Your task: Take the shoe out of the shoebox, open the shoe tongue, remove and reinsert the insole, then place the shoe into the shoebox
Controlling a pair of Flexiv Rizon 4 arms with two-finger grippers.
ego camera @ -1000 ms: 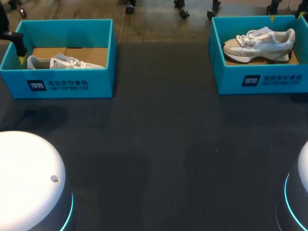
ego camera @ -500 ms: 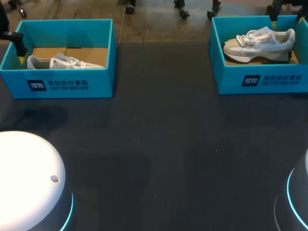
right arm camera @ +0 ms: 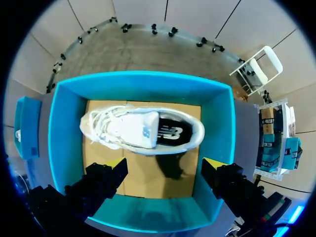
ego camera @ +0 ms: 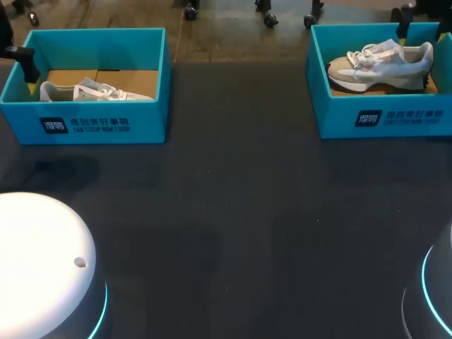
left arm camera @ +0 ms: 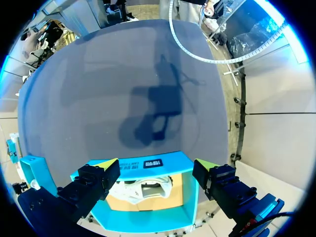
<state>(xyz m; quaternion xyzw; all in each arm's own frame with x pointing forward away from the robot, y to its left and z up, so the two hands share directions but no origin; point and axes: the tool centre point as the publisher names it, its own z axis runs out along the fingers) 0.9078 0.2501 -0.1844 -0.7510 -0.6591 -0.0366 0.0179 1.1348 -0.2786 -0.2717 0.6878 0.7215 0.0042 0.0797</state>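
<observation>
Every step apparently ahead: the right gripper (right arm camera: pixel 164 163) hangs wide open over the shoe (right arm camera: pixel 140 131) lying untouched in its shoebox (right arm camera: pixel 217 128), the left gripper (left arm camera: pixel 155 164) equally wide over a second box (left arm camera: pixel 129 166).

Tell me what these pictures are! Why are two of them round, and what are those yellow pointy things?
This is a robot with two arms. One picture looks down on its dark table from above. The two round ones come from little cameras on the robot's wrists. The yellow bits are the fingertips of each gripper, which is the robot's pincer hand.

Two open blue boxes stand on the table. The left shoebox has the left shoe lying in it, and the left gripper hangs close by. The right shoebox has the right shoe in it, and the right gripper hangs above it. Both grippers are open and hold nothing.
</observation>
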